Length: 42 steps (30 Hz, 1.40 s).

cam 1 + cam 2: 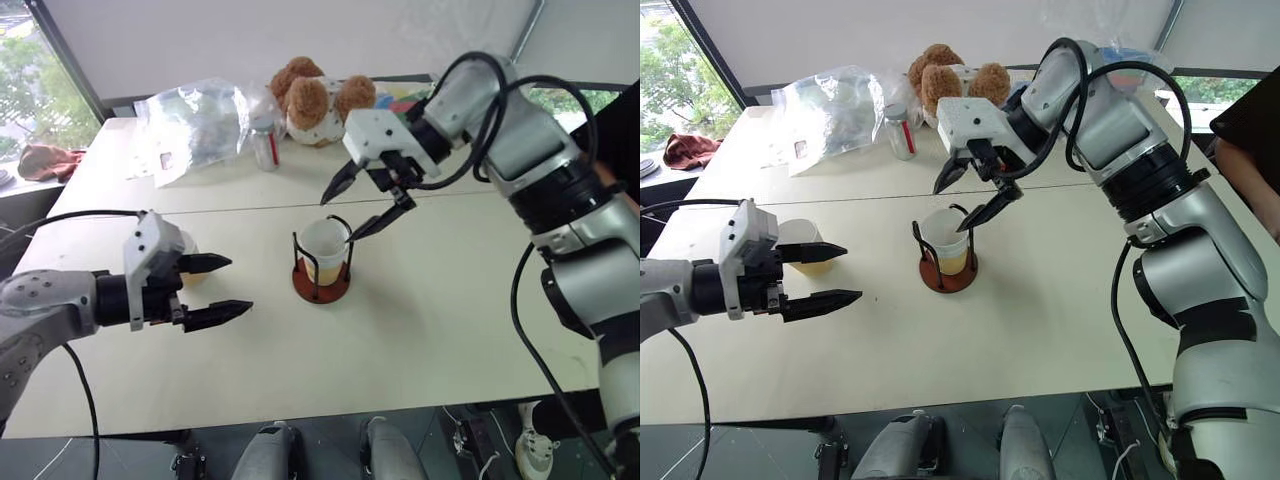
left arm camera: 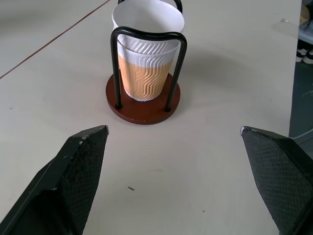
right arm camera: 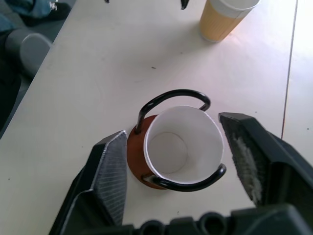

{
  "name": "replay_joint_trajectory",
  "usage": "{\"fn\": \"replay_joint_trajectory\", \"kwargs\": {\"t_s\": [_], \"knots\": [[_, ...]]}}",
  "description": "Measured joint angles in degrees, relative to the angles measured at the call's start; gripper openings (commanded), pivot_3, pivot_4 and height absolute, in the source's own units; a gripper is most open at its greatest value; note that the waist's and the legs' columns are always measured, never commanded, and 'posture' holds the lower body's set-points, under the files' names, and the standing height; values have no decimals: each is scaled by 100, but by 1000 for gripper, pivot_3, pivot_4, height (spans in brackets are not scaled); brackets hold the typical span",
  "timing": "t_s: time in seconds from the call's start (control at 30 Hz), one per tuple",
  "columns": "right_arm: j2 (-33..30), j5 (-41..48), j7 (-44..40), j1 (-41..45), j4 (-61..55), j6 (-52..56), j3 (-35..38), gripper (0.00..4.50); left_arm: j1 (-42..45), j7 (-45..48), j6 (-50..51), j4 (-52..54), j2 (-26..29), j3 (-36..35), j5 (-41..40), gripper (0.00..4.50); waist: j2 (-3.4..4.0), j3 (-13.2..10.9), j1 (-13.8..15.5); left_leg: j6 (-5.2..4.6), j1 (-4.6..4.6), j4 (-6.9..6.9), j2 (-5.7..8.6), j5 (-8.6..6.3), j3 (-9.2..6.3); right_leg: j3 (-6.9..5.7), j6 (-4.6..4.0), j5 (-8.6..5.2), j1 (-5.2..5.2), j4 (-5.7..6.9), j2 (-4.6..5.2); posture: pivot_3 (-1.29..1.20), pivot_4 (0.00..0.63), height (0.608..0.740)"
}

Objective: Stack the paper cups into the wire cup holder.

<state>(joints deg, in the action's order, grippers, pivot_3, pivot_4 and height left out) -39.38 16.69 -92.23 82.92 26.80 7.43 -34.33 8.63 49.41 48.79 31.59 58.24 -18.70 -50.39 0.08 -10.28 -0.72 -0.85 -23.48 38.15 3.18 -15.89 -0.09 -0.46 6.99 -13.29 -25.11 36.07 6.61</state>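
A paper cup (image 1: 323, 250) stands upright inside the wire cup holder (image 1: 321, 266), which rests on the table (image 1: 450, 320). The right gripper (image 1: 362, 205) hangs just above the cup's rim, jaws parted and empty (a pose that suggests release). The left gripper (image 1: 217, 288) is in motion to the holder's left, jaws spread wide and holding nothing, close to a second cup (image 1: 805, 246) behind it, probably the next to stack.
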Motion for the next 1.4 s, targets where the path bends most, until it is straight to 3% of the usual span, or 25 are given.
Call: {"fn": "replay_joint_trajectory", "kwargs": {"t_s": [0.1,0.23,0.3,0.4,0.5,0.73,0.93,1.23,1.33,1.4], "knots": [[42,221,196,94,419,732,825,3055,198,-24,-236,-290,128,-59,298,4500,-1,-1,-3,0,0,-1,1,0,0,0,0,0,0,-2,-1,0,150,740],[-14,1480,561,-177,-180,2571,2360,3055,197,379,-775,-1097,838,-423,1053,4500,0,2,-15,0,1,-16,-5,0,-3,-1,-1,-1,-4,-3,4,0,150,740],[7,2000,984,-793,-862,3266,2963,3055,109,699,-987,-1304,989,-529,1220,4500,-10,8,-20,-2,2,-20,-5,-1,-3,-1,-1,-1,0,-4,12,0,150,740],[-22,2424,1634,-2701,-2110,3826,3532,3055,-29,1117,-1122,-1700,1182,-564,1424,4500,-33,21,21,-31,-1,-17,-1,-19,-14,-6,-1,-1,14,-9,19,0,150,740],[-24,2487,2242,-3913,-2954,4202,3541,3055,43,1191,-1263,-1914,1099,-690,1490,4500,-14,6,18,-31,-16,-3,9,-17,-1,1,0,0,1,-7,25,0,150,740],[-630,2510,2868,-4749,-4468,4366,3747,3055,-406,1258,-1765,-1942,1015,-656,2015,4500,-19,9,-16,-43,1,-2,-3,-24,0,-3,-1,-1,7,-8,16,0,150,740],[-893,2290,2967,-5100,-4622,4287,3593,3055,-274,1439,-2708,-2609,975,16,2756,4500,-23,11,25,-44,10,6,-2,-23,-1,-6,-2,-1,25,-11,18,0,150,740],[-1192,2159,2961,-5376,-4780,4220,3463,3055,802,1819,-3533,-3611,794,1066,3394,4500,-26,12,10,-51,7,6,-1,-26,1,-11,0,0,23,-10,12,0,150,740],[-1306,2039,2994,-5469,-4853,4203,3400,3102,1294,2034,-3856,-4073,655,1492,3661,3634,-28,12,14,-52,7,9,0,-26,2,-15,0,0,24,-9,7,0,150,740],[-1304,2025,3030,-5492,-4910,4203,3364,3102,1551,2204,-4060,-4332,592,1730,3808,2646,-28,12,13,-52,7,9,0,-26,3,-16,0,0,24,-8,6,0,150,740]]}}
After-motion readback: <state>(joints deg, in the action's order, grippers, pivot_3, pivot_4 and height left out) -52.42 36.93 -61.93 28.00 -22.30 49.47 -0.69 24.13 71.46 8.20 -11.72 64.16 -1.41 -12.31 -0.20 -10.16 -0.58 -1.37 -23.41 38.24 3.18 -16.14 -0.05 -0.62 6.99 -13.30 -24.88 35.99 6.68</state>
